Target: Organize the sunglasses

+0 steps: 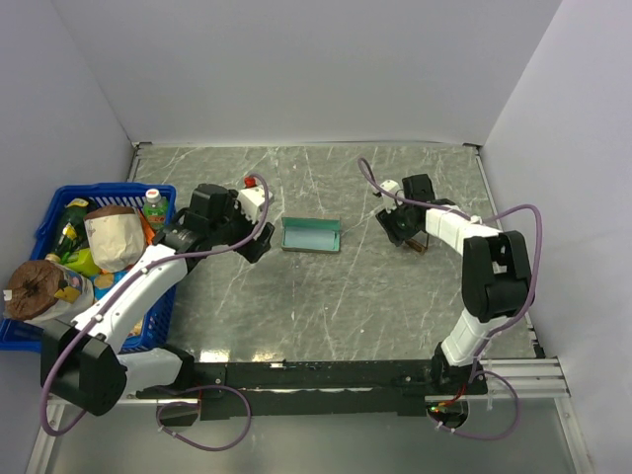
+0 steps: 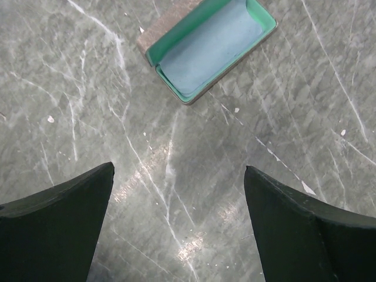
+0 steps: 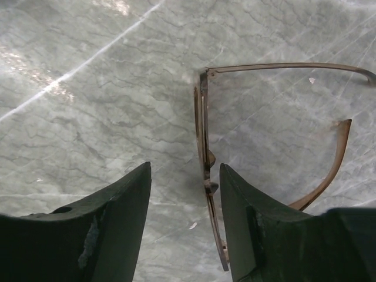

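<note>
Marble counter (image 1: 326, 316): grey-green stone with pale veins; it carries the case and the sunglasses.
Sunglasses (image 3: 204, 158): thin brown frame, resting on the counter on the right side, well apart from the case. Both temple arms are unfolded and reach away from the front. The wrist view shows the front edge-on, so the lenses hardly show.
Right tool (image 3: 185, 167): low over the sunglasses, with its jaws apart and the front of the frame between them. The frame runs just beside one finger (image 3: 241, 223) and a plain gap of counter shows on the other side (no clamp on it that I can see). From above, the tool hides most of the sunglasses.
Left tool (image 2: 178, 167): jaws wide apart with nothing between them but bare counter; it hangs near the case on its left side without touching it.
Case (image 2: 164, 26): grey-brown outside, teal lining, lying open near the middle of the counter.
Cloth (image 2: 211, 44): light blue, lying flat inside the open case.
Basket (image 1: 59, 202): blue, at the far left edge beside the left arm, packed with bags and bottles.
</note>
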`<state>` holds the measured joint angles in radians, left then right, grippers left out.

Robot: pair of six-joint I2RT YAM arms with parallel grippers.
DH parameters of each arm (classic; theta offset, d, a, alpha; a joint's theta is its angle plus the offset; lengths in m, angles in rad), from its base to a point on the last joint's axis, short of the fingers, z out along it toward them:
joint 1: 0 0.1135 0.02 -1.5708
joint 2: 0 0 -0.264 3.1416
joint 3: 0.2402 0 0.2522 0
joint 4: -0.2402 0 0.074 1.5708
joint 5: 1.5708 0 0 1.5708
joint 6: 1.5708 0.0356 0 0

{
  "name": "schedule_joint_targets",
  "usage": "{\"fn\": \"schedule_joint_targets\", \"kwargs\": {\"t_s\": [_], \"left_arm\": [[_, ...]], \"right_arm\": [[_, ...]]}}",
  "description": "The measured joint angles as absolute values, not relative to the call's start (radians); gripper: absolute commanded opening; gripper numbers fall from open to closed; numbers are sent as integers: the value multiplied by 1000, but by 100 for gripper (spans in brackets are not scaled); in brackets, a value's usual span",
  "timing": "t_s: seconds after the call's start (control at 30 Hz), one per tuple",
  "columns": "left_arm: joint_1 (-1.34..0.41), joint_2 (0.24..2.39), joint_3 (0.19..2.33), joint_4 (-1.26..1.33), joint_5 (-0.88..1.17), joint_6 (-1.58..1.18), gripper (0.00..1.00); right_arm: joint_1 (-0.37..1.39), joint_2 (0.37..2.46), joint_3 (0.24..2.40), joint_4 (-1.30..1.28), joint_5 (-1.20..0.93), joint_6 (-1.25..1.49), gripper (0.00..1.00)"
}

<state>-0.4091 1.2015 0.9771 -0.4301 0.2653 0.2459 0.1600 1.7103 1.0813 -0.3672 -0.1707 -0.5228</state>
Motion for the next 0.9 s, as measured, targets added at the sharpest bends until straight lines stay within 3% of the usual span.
{"fn": "schedule_joint_targets", "kwargs": {"t_s": [0.23, 0.47, 0.9], "left_arm": [[-409, 1209, 968, -422, 268, 245, 96], [-408, 1209, 955, -411, 272, 245, 96], [-402, 1209, 952, -407, 291, 244, 97]], "right_arm": [[160, 1767, 1087, -364, -140, -540, 39], [157, 1771, 1089, -367, -141, -540, 12], [151, 1745, 1094, -390, -186, -544, 3]]}}
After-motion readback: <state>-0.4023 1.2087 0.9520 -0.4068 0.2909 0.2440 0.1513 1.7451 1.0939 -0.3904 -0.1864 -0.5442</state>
